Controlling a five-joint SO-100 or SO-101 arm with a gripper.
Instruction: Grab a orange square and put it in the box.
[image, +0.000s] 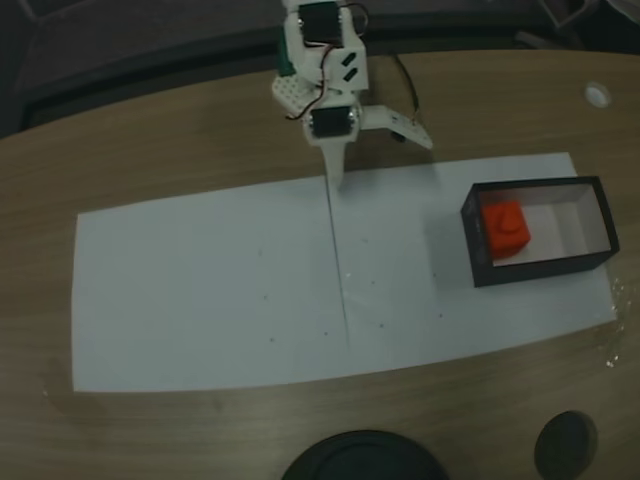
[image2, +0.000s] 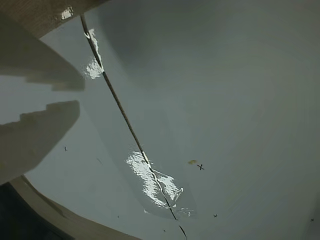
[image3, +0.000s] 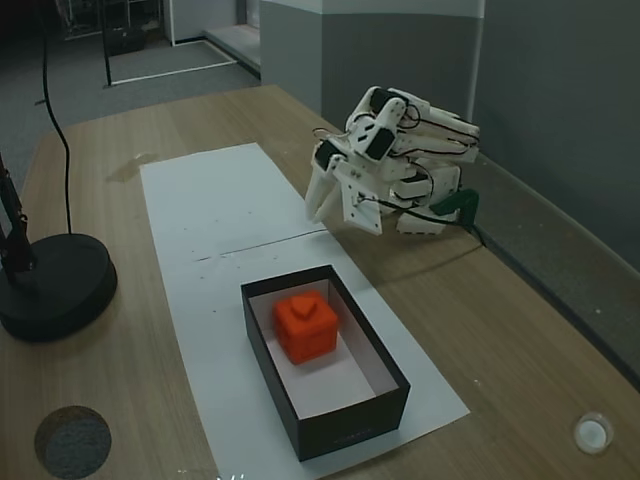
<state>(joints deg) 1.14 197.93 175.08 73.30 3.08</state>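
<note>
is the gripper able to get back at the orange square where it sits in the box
Probably yes. The orange square sits uncovered in the open-topped box, near one end wall, and nothing lies between it and the open gripper. That near wall may crowd one finger, so coming from above looks best.

Folded arm, claw (image: 385, 160) parted, empty

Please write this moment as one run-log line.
orange square: inside box | gripper: jaws open, empty, apart from box | task: looks done
</note>
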